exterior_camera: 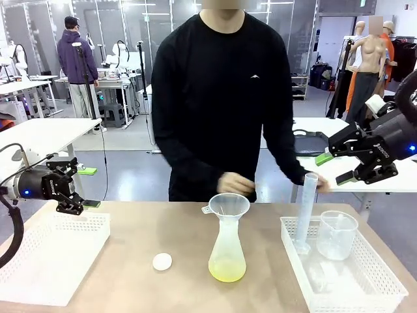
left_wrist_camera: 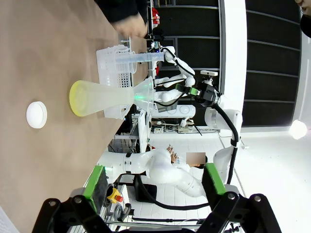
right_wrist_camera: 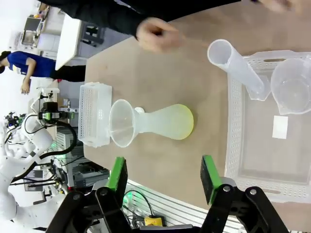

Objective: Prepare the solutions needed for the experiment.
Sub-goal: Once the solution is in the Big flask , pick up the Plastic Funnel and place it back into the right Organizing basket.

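Fingers on both my left gripper and right gripper stand spread, empty. I see the solutions pooled yellow in the flask mid-table, funnel on top, a person's hand just behind; cylinder and beaker stand in the right basket.

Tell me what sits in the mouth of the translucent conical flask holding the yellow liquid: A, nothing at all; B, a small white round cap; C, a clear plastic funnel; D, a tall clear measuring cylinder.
C: a clear plastic funnel rests in the neck of the translucent conical flask, above the shallow yellow liquid at its bottom.
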Controlling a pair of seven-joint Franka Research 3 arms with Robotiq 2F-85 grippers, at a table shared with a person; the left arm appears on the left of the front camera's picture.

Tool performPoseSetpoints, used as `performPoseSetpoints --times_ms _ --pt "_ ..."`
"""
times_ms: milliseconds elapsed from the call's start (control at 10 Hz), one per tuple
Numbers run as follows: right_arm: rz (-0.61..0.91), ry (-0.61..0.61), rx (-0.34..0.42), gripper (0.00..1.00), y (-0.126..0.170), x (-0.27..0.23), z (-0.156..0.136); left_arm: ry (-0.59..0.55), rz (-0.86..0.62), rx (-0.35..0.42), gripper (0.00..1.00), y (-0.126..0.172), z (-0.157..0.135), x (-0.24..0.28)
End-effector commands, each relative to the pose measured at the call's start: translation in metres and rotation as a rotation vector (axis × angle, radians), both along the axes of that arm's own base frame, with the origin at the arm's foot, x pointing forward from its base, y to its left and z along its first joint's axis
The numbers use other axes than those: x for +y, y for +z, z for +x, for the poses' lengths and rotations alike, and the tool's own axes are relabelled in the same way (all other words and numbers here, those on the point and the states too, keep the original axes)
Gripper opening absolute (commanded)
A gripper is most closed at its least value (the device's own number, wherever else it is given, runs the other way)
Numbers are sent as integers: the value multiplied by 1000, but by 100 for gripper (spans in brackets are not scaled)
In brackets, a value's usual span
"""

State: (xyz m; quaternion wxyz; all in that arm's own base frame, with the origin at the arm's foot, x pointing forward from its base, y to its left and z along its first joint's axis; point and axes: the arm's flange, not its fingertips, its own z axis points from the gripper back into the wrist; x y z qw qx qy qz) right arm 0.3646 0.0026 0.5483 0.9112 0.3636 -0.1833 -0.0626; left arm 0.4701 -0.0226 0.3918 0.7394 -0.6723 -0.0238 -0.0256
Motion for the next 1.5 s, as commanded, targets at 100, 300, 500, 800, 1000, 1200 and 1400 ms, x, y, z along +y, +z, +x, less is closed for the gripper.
performPoseSetpoints --times_ms 100,300,500,800,1000,1200,1400 --pt "15 -13 -5 76 -1 -4 3 9 13 -9 100 1 0 -2" --pt "15 -13 -5 76 -1 -4 3 9 13 -9 100 1 0 -2" --pt "25 -3 -6 76 0 -5 1 9 13 -9 100 1 0 -2" --pt "-99 55 65 76 5 66 7 9 13 -9 100 1 0 -2" --pt "-122 91 95 76 4 104 15 9 13 -9 100 1 0 -2" --pt "-194 155 132 76 3 146 22 9 13 -9 100 1 0 -2" --pt "-272 178 140 76 1 178 31 9 13 -9 100 1 0 -2"
